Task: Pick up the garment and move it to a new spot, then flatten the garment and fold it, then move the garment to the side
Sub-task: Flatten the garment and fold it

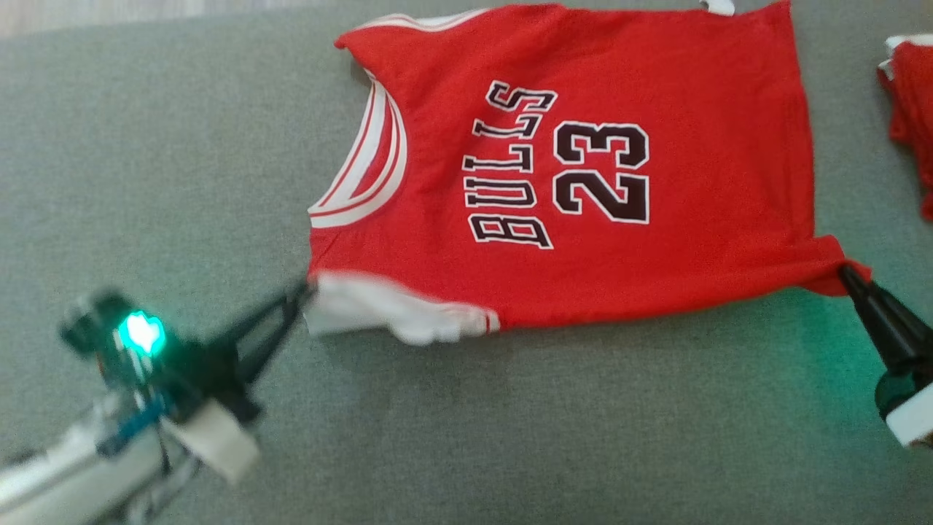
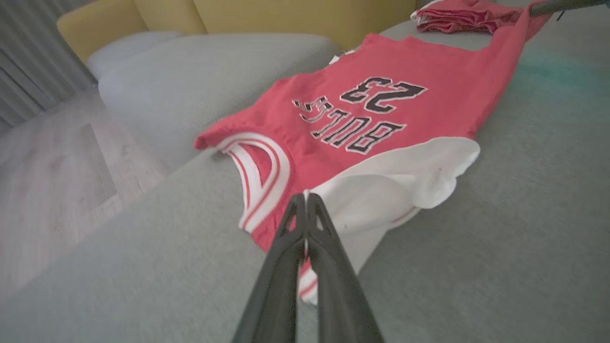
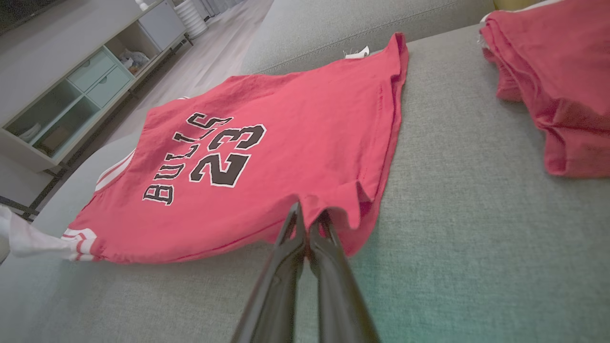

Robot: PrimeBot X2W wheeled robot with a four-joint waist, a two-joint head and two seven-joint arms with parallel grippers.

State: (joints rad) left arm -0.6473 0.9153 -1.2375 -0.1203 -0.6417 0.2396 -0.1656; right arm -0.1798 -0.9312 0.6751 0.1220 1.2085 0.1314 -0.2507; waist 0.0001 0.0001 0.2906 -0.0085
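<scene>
The garment is a red sleeveless jersey with "BULLS 23" on it and white trim, spread on a grey cushion, its near edge lifted and stretched between both grippers. My left gripper is shut on the white-lined shoulder corner of the garment; in the left wrist view the fingertips pinch that white fabric. At the lower right, my right gripper is shut on the hem corner of the garment, and its closed fingers bunch the red cloth.
A folded red pile lies on the grey cushion at the far right, also seen as the red pile. A yellow backrest stands behind. Wooden floor and a cabinet lie beyond the cushion's edge.
</scene>
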